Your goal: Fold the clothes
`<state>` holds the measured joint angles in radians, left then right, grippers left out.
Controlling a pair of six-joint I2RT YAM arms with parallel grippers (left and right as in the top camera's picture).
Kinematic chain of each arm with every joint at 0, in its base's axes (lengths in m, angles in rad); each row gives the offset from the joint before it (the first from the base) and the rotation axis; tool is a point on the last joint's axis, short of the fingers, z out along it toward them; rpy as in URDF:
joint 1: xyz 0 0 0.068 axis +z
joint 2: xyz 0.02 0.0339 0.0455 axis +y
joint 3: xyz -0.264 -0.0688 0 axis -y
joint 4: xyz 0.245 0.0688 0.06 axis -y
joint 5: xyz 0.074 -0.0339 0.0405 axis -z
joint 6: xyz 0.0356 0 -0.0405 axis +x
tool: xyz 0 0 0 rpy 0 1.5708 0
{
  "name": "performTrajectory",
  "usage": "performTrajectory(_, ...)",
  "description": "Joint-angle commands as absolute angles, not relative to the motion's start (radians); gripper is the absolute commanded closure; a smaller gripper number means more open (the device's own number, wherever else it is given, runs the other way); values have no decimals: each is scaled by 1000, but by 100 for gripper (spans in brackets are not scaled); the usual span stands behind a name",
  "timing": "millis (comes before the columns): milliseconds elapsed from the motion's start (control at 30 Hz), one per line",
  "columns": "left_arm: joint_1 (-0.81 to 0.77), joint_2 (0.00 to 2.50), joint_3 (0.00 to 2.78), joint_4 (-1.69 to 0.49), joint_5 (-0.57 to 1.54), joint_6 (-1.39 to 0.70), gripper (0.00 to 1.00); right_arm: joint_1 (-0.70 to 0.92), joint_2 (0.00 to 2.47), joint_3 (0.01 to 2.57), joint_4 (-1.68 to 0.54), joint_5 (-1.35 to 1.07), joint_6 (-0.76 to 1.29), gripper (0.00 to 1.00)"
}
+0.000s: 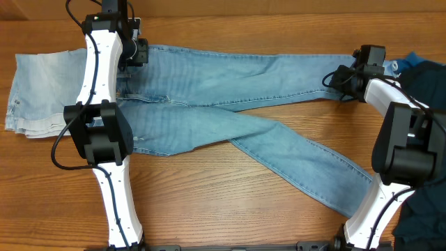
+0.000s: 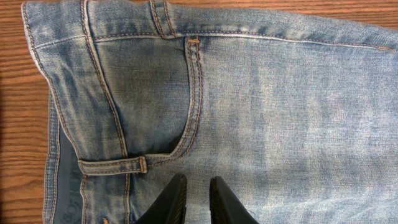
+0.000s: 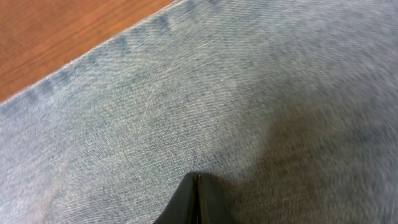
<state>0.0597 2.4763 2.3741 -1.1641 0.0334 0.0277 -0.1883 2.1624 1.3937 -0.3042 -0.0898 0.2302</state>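
Overhead, we see the jeans (image 1: 230,70) sprawled across the table (image 1: 209,202), our left gripper (image 2: 198,180) narrowly parted by the waistband, our right gripper (image 3: 196,179) pinched shut on a leg's end.

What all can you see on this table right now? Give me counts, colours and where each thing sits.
jeans: one, faded light blue, spread across the table, waist left, legs running right
paler denim piece: one, washed pale blue, left end, beside the waist
dark garments: count unclear, dark teal-blue, right edge
table: one, brown wood, beneath everything
left gripper: one, black, fingers slightly apart, over the waist area
right gripper: one, black, shut, at the far leg's end
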Motion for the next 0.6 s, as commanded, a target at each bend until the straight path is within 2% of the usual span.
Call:
performTrajectory(0,62,2473,2392,-1169,49,14,83,-184,2284,1351,-292,-46,193,96)
performTrajectory(100,64,2473,2393,-1166,49,14,87,-184,2283,1425,-339,-43,189,96)
performTrajectory(200,64,2473,2393,-1165,49,14,87,-184,2270,1555,-485,-26,181,96)
performTrajectory(267,64,2474,2392,-1145,49,14,79,-184,2241,1676,-615,-20,181,96)
performTrajectory(300,64,2475,2391,-1134,52,14,80,-183,2231,1707,-649,-20,181,96)
performTrajectory(367,63,2483,2390,-1110,76,14,94,-173,2217,1734,-695,-44,141,96)
performTrajectory(400,62,2488,2385,-1089,104,14,96,-165,2216,1734,-702,-62,115,96)
performTrajectory(467,59,2498,2360,-1040,155,14,96,-145,2216,1734,-698,-138,10,96)
performTrajectory(567,57,2498,2273,-961,155,-2,96,-125,2218,1734,-680,-133,-8,96)
